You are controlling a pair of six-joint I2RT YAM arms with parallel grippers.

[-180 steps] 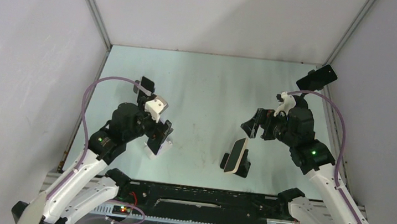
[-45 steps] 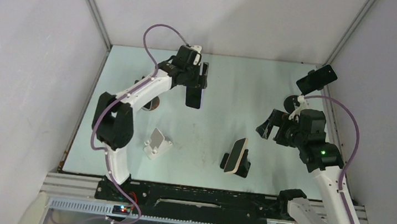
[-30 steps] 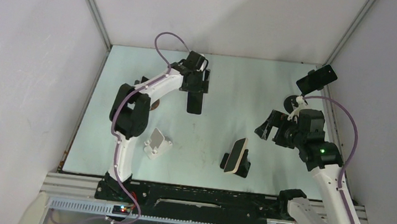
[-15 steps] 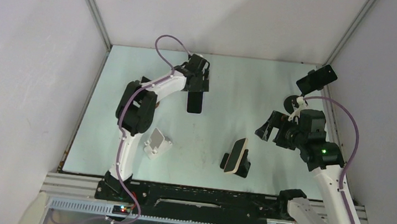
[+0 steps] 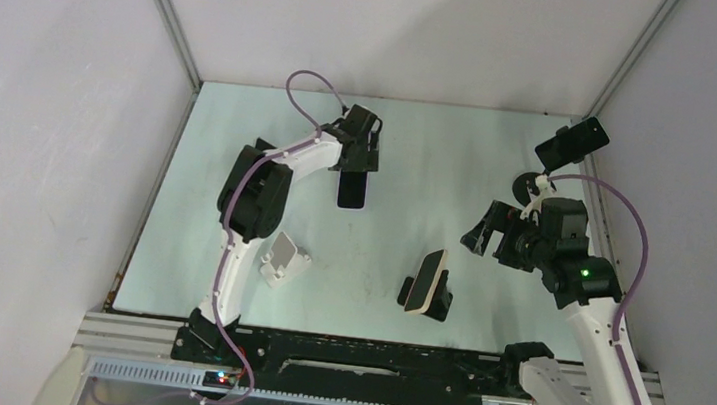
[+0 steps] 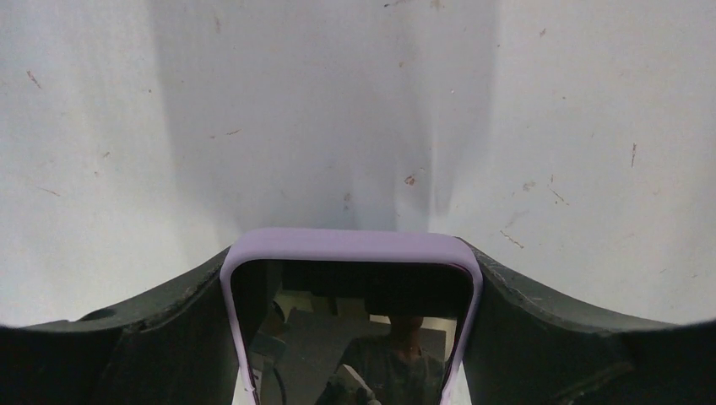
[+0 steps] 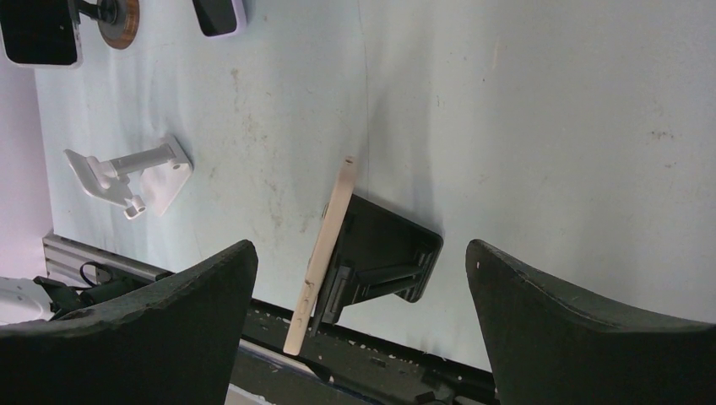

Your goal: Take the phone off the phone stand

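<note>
table (image 5: 398,167) bears white stand (image 5: 284,258), black stand (image 5: 439,300)

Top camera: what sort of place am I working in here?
Probably a lab test cell: blank walls on a metal frame enclose a pale table, two robot arms sit on a rail at its near edge, and phone stands are set out as props.

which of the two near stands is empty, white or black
The white stand: its cradle is bare. The black stand holds a tan-cased phone leaning on it.
</note>
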